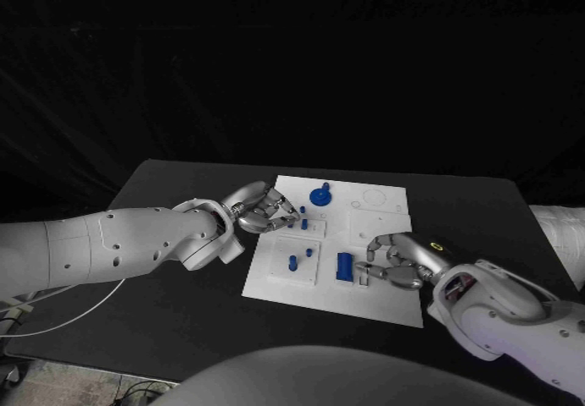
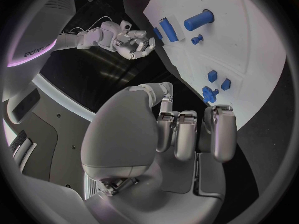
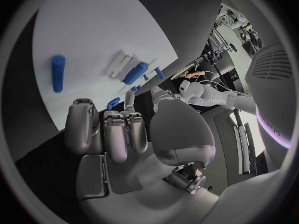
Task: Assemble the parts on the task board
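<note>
A white task board [image 1: 384, 296] lies in the middle of the black counter [image 1: 171, 313], with small blue parts on it: a round knobbed part [image 1: 320, 196] near its far edge, a short peg [image 1: 294, 261] lying left of centre and an oblong block [image 1: 345, 266] beside it. The left hand [image 1: 262, 208] hovers at the board's left edge with fingers curled inward, clenched on nothing visible. The right hand [image 1: 400, 260] sits over the board just right of the oblong block, fingers likewise curled and grasping nothing.

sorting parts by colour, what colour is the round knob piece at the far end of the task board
Blue; the round knob piece shows best in the head view, on the white task board.
</note>
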{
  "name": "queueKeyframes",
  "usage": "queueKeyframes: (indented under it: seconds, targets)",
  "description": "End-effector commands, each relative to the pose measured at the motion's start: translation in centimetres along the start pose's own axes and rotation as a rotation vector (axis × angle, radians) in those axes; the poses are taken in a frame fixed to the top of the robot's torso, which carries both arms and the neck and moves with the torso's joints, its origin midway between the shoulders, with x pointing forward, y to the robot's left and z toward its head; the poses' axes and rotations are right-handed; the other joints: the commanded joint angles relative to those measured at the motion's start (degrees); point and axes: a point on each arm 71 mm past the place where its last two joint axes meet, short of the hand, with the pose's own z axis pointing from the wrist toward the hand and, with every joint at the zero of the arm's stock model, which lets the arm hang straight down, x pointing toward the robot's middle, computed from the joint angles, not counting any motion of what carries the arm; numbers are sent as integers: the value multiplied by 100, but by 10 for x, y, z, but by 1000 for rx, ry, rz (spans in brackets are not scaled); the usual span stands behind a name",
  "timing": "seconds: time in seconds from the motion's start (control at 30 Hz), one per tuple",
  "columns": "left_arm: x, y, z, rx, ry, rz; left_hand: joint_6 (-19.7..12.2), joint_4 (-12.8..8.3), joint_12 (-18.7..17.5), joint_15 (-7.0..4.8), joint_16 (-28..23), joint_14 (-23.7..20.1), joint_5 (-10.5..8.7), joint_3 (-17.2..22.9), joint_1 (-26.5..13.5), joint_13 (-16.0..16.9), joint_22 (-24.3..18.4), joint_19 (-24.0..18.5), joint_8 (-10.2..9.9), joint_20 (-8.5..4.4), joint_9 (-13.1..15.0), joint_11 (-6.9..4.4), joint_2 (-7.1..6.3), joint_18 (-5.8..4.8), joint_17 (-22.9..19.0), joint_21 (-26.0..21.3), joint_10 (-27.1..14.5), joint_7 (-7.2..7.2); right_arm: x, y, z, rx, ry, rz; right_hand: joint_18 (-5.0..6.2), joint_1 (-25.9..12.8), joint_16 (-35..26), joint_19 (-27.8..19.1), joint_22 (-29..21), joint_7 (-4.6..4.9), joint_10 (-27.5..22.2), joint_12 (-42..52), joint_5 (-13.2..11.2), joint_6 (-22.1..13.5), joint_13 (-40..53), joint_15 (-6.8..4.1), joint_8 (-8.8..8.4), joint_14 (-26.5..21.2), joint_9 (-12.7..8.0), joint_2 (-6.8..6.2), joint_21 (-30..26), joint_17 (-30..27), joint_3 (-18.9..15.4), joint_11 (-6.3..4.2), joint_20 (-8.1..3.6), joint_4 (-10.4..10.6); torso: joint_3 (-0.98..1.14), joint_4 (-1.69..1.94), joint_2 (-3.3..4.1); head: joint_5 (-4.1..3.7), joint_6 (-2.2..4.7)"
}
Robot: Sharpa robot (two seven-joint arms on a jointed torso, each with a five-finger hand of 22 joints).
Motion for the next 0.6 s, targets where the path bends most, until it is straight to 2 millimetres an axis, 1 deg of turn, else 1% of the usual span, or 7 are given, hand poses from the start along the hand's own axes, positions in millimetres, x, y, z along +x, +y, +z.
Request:
queueKeyframes:
  seconds: [0.03, 0.07, 0.13, 0.3, 0.43, 0.5, 0.6]
  targets:
    - [2, -1, 0, 3, 13, -3, -50, -23, 17, -27, 14, 592, 32, -7, 63, 1360, 1351, 146, 34, -14, 9, -19, 4, -12, 1506, 7, 481, -5, -23, -2, -2, 39, -3, 55, -70, -309, 20, 23, 1031, -39, 597, 22, 263, 563, 1510, 20, -447, 603, -595, 140, 43, 1505, -52, -31, 4, 33, -3, -7, -5, -7, -1]
    - [1, -1, 0, 2, 13, -3, -51, -26, 15, -27, 14, 592, 31, -5, 66, 1358, 1352, 150, 35, -14, 10, -18, 3, -13, 1506, 9, 479, -3, -32, -4, -3, 67, 20, 43, -57, -515, 20, -4, 1024, -64, 597, 22, 295, 1027, 1510, -13, -972, 603, -1199, 229, 25, 1505, -76, -120, -46, 22, -3, -6, -6, -16, -1]
    - [1, 0, 0, 0, 11, -2, -52, -26, 15, -27, 14, 592, 31, -5, 66, 1358, 1352, 150, 35, -14, 10, -18, 2, -13, 1506, 10, 479, -3, -48, -9, -3, 138, 91, 4, -60, -693, 20, -29, 1012, -106, 597, 22, 166, 1313, 1510, -46, -1121, 603, -1412, 209, -11, 1505, -156, -81, -36, 33, -3, -5, -5, -43, -1]
    - [1, 0, 0, -3, 8, -1, -60, -34, 16, -26, 14, 592, 31, 3, 78, 1358, 1352, 150, 35, -14, 11, -16, 3, -13, 1506, 9, 480, 0, -77, -21, -2, 298, 272, -126, -43, -435, 20, -69, 989, -200, 597, 22, 662, 1789, 1510, -96, -1289, 603, -1660, -54, -82, 1505, -128, -151, -77, -107, -1, -2, -9, -111, -1]
    - [2, 0, 1, -3, 9, -2, -67, -35, 17, -25, 14, 592, 30, 5, 81, 1360, 1353, 153, 33, -13, 10, -14, 1, -14, 1506, 11, 481, 3, -93, -32, 1, 384, 341, -237, -40, -485, 20, -69, 981, -271, 597, 22, 756, 2093, 1510, -153, -1328, 603, -1731, -49, -107, 1505, -95, -217, -124, -6, -4, -5, -5, -174, -1]
    - [3, 0, 2, -3, 11, -2, -75, -36, 31, -24, 14, 592, 29, 7, 83, 1375, 1354, 155, 31, -13, 9, -12, 0, -14, 1506, 13, 494, 6, -97, -39, 4, 423, 370, -277, -44, -559, 20, -53, 984, -280, 597, 22, 685, 2155, 1510, -172, -1402, 603, -1803, -29, -100, 1505, -94, -231, -147, 12, 0, -3, -9, -197, -1]
    - [5, 0, 2, -4, 12, -3, -76, -37, 47, -24, 14, 592, 29, 9, 84, 1392, 1356, 162, 31, -13, 9, -11, 2, -16, 1506, 18, 509, 7, -101, -46, 10, 464, 399, -307, -55, -564, 20, 7, 992, -319, 597, 22, 131, 2335, 1510, -220, -1536, 603, -1974, -34, -62, 1505, -93, -265, -194, -32, -5, -22, -13, -185, -1]
